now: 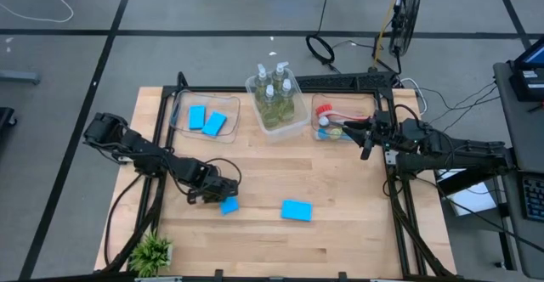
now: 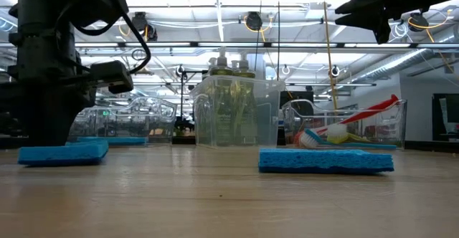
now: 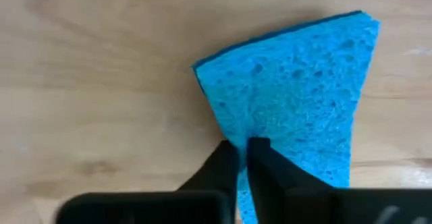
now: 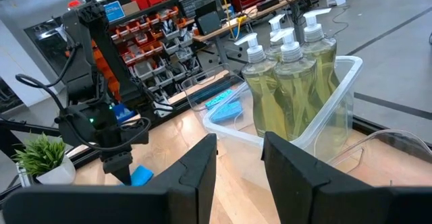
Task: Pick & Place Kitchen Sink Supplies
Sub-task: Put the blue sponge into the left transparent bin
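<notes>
A flat blue sponge (image 1: 229,205) lies on the wooden table (image 1: 357,239) at the near left. My left gripper (image 3: 243,146) stands over it, pointing steeply down, and is shut on it. A second blue sponge (image 1: 296,210) lies flat farther right, touched by nothing. My right gripper (image 4: 239,156) hovers open and holds nothing, high above the far-right bin of brushes (image 1: 336,121). The soap bottles (image 1: 274,95) stand in the middle bin. My left gripper pinches the sponge at one side edge (image 3: 229,133) between its two fingers (image 3: 270,166), and only a thin blue sliver shows in the gap. The fingers come from above, pointing steeply down. In the low view the sponge (image 2: 63,153) lies flat on the table.
Three clear bins stand along the far edge. The left one (image 1: 206,121) holds two blue sponges, the middle one the bottles, the right one the brushes. A small potted plant (image 1: 153,252) stands at the near left corner. Bare wood lies between the two loose sponges.
</notes>
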You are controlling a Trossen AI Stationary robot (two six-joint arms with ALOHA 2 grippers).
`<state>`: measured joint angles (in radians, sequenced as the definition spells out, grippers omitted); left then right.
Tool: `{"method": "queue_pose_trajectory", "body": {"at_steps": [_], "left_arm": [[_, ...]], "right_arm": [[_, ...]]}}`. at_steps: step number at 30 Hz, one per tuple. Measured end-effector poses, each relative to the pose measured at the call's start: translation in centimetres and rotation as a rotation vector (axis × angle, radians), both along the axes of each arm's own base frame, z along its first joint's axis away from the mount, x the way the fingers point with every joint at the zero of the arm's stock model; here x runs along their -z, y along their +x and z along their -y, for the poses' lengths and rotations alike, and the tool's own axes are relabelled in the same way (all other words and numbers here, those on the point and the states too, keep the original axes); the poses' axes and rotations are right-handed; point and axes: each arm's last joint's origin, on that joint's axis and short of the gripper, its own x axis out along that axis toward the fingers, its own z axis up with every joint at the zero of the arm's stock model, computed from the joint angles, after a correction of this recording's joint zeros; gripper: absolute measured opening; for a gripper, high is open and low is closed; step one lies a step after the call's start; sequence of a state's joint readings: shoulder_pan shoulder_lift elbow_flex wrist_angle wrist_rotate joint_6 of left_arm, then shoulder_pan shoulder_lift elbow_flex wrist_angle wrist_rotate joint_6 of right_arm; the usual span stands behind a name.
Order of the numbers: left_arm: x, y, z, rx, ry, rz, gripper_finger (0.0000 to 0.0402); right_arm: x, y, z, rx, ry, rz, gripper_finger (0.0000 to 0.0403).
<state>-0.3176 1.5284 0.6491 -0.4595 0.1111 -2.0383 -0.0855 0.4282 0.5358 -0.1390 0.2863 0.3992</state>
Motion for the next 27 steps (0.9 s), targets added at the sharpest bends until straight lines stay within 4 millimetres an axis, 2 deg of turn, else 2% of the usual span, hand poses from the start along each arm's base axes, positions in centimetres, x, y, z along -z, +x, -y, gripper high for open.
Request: {"method": "queue_pose_trajectory", "body": {"at_steps": [2, 5, 11, 20, 27], "left_arm": [[0.0, 0.0, 0.0, 0.021, 0.015, 0.011, 0.0010], [-0.2, 0.0, -0.1, 0.058, 0.041, 0.045, 0.0010], [-2.3, 0.5, -0.4, 0.137, 0.151, 0.264, 0.0005], [-8.4, 2.4, -0.4, 0.328, 0.427, 0.847, 0.0002], [-14.1, 3.8, -0.8, 0.366, 0.723, 1.381, 0.0001]], "right_arm": [[0.0, 0.0, 0.0, 0.000, 0.000, 0.000, 0.0110], [0.0, 0.0, 0.0, 0.000, 0.000, 0.000, 0.0110], [0.0, 0.0, 0.0, 0.000, 0.000, 0.000, 0.0110], [0.0, 0.0, 0.0, -0.003, -0.029, -0.011, 0.0110], [0.0, 0.0, 0.0, -0.005, -0.042, -0.017, 0.0110]]}}
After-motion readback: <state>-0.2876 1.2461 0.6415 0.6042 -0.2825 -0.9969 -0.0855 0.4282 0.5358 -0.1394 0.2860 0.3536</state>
